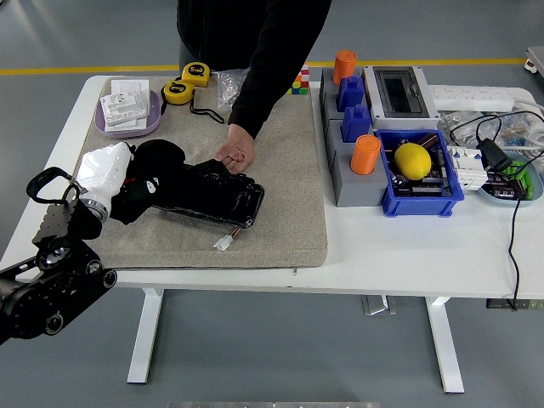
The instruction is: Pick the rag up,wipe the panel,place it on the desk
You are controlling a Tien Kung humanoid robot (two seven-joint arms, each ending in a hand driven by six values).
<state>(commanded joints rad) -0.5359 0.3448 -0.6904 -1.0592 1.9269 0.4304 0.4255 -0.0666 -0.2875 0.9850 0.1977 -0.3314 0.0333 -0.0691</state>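
The surface is white, and the mat lying on it is grey-beige. On the mat, the panel is glossy black and the rag at its left end is black too. The left robot hand beside the rag is white on a black arm. On the mat's back left part sit a lilac tray and two yellow tape measures. Right of the mat, a blue bin holds a yellow lemon, beside two orange cylinders and grey blocks. The person's sleeve is black.
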